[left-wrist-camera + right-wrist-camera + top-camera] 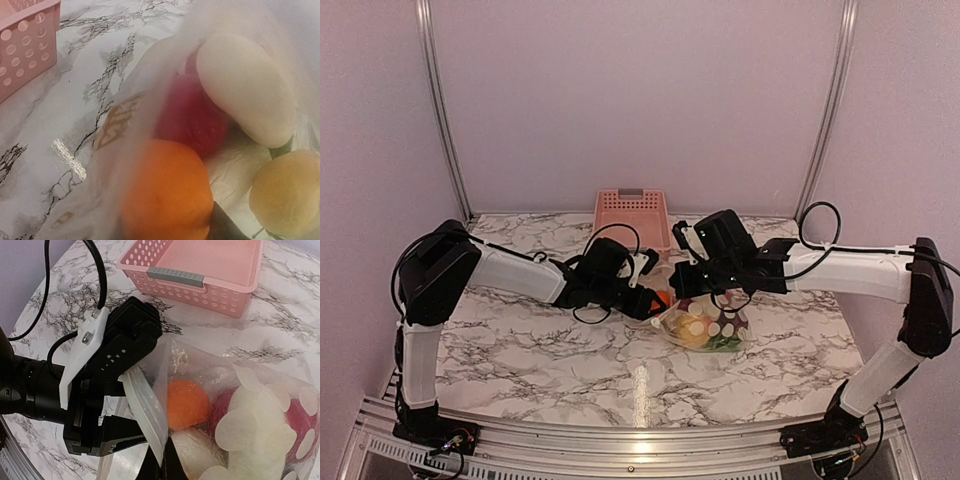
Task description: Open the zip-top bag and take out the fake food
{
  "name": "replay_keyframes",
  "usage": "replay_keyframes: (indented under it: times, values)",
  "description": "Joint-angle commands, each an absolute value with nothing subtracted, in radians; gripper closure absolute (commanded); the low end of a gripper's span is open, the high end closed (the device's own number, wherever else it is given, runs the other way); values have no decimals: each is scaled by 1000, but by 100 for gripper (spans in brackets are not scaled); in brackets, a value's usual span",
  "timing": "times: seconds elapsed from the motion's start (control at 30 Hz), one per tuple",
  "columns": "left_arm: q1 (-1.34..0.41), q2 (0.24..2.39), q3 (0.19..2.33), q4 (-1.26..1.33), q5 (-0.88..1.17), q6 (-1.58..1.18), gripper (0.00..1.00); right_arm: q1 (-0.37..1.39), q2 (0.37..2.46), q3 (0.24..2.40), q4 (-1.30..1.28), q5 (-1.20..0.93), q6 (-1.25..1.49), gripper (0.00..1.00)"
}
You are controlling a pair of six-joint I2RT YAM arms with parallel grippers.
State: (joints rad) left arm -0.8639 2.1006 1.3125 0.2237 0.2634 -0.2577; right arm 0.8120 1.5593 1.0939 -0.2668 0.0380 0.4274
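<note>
Right wrist view: right fingers (164,465) clamped on bag (240,385) rim, left fingers (120,437) at bag mouth, grip unclear; could yank rim loose grabbing orange (186,402).

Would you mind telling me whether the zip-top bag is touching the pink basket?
Apart. The right wrist view shows bare marble table between the zip-top bag and the pink basket.

You'll find no text here that you can read. The left gripper (145,437) bears tiny white marks, left of centre in the right wrist view, too small to read. The bag (120,120) has a blurred tan emblem, centre left.
</note>
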Motion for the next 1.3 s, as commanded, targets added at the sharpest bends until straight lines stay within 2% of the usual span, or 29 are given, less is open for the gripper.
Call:
replay_keyframes:
  times: [0.0,0.2,0.4,0.77,1.0,1.27]
  values:
    - [-855,2045,1248,198,231,-259,54,799,1559,1091,-255,41,439,100]
    - [-837,1947,1170,230,210,-269,68,796,1557,1079,-251,41,440,100]
    - [-828,1859,1114,247,191,-268,71,794,1555,1071,-246,41,439,100]
    - [-707,1673,1025,354,345,-335,71,790,1554,1061,-234,31,439,100]
    - [-611,1725,1149,343,331,-358,70,787,1551,1059,-229,19,438,100]
    - [-548,1956,1458,198,236,-300,69,788,1537,1047,-221,13,434,100]
